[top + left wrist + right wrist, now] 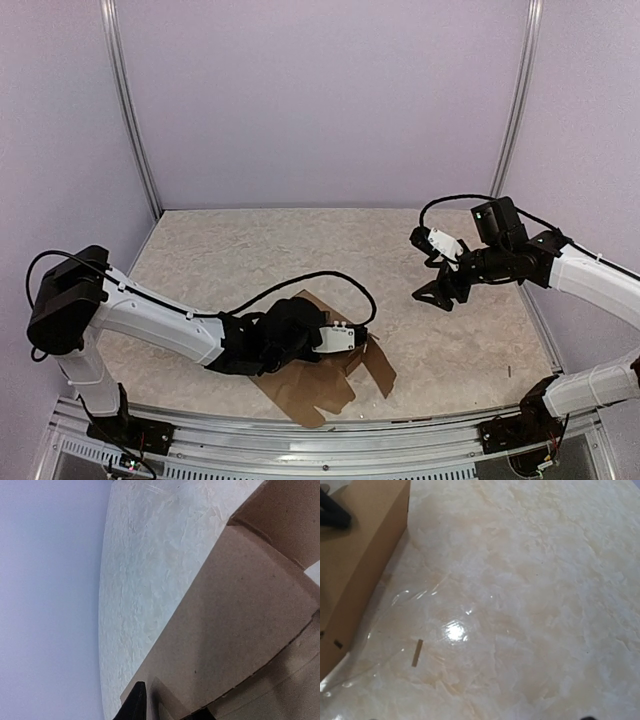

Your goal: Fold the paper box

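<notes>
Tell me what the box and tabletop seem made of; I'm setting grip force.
Paper box: plain brown cardboard, matte, with fine fibrous grain and die-cut flap edges. Table: hard, glossy, beige marble-patterned surface, perhaps laminate or stone; it mirrors a bright light spot in the right wrist view.

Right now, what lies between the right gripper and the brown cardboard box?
Bare marbled tabletop in the top view; the right wrist view shows one small brown scrap beside the brown cardboard box.

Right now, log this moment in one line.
left gripper: at box edge, grip unclear | right gripper: open, empty, away from box | box: partly folded, on table
</notes>
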Available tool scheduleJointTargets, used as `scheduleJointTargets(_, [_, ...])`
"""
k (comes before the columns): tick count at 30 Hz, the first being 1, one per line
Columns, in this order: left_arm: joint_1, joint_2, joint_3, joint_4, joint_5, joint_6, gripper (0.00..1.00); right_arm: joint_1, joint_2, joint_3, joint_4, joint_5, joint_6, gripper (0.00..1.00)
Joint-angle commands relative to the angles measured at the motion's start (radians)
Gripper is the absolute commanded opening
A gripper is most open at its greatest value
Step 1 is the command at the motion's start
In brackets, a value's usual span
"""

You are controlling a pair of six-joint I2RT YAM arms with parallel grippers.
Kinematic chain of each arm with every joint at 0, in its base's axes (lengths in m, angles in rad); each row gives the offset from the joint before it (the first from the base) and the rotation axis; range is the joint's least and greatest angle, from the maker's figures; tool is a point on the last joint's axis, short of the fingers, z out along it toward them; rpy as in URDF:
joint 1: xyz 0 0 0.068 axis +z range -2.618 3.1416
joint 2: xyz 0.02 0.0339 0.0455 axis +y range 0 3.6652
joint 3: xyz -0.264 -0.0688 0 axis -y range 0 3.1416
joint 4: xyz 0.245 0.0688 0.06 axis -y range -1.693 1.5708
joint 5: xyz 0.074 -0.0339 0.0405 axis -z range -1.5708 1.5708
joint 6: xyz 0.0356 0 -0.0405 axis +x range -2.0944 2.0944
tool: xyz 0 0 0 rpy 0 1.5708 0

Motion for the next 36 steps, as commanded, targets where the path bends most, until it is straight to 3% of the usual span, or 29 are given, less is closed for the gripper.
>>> scheduleJointTargets(1, [0.016, 0.013, -0.024, 0.109, -0.021, 0.111, 0.2, -0.004, -0.012, -0.009, 0.003, 0.005, 0.015, 0.86])
scheduleJointTargets(9, [0.008, 0.051, -0.037, 0.176, -0.111, 0.137, 0.06, -0.004, -0.001, -0.023, 0.007, -0.018, 0.019, 0.85])
scheduleJointTargets(16, [0.006, 0.118, -0.072, 0.387, -0.349, 0.167, 0.03, -0.004, 0.079, -0.064, 0.044, -0.048, -0.008, 0.85])
scheduleJointTargets(21, [0.018, 0.23, -0.078, 0.718, -0.543, 0.381, 0.02, -0.003, 0.195, -0.047, 0.136, -0.04, -0.021, 0.85])
scheduleJointTargets(26, [0.027, 0.322, -0.054, 1.019, -0.592, 0.631, 0.03, -0.007, 0.324, 0.036, 0.128, -0.085, -0.003, 0.82])
scheduleJointTargets(28, [0.026, 0.351, -0.038, 1.082, -0.6, 0.669, 0.13, -0.008, 0.35, 0.049, 0.131, -0.1, -0.008, 0.82])
scheduleJointTargets(33, [0.009, 0.399, -0.02, 1.244, -0.594, 0.797, 0.52, -0.025, 0.365, 0.05, 0.138, -0.128, -0.075, 0.83])
scheduleJointTargets(36, [-0.003, 0.377, -0.044, 1.201, -0.59, 0.771, 0.67, -0.045, 0.368, 0.048, 0.147, -0.161, -0.132, 0.83])
